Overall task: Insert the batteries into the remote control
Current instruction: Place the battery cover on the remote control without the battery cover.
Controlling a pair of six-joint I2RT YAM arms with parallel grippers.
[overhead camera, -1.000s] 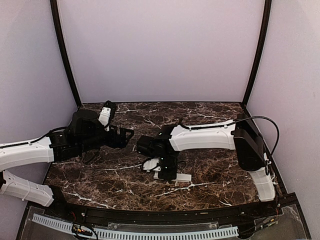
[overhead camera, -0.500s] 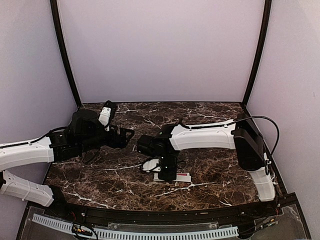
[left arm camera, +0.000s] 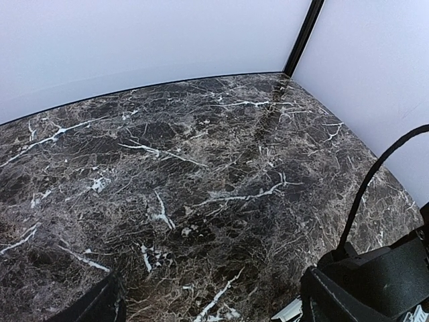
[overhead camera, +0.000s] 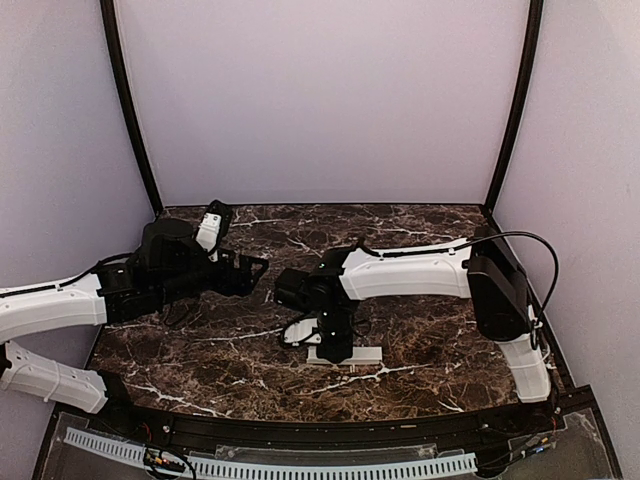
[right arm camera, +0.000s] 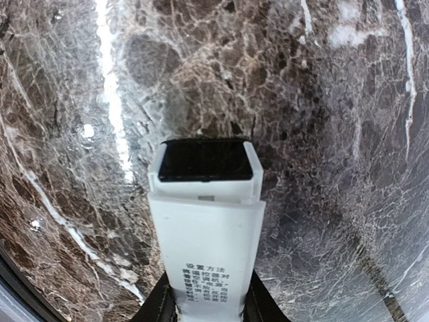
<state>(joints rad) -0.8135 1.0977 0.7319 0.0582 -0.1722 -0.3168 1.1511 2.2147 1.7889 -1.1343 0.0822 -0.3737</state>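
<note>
The remote control [right arm camera: 206, 235], a long white bar with printed text and a dark patch [right arm camera: 204, 161] at its far end, lies lengthwise between the dark fingers [right arm camera: 157, 305] of my right gripper [right arm camera: 206, 315], which is shut on its near end. From above, the right gripper [overhead camera: 335, 345] points down at the table with the remote control [overhead camera: 365, 353] sticking out to its right. My left gripper [overhead camera: 255, 270] hovers open and empty to the left, clear of the remote; both fingers show at the bottom of its wrist view. The batteries are not in view.
The marble table [overhead camera: 420, 300] is walled by pale panels with black corner posts [overhead camera: 510, 110]. A small white piece [overhead camera: 297, 329] sits just left of the right gripper. The right arm's dark wrist and cable [left arm camera: 375, 275] fill the left wrist view's lower right corner.
A red patch that showed on the remote beside the right gripper half a second ago no longer shows. The right gripper has shifted slightly over the remote. The left arm has not moved.
</note>
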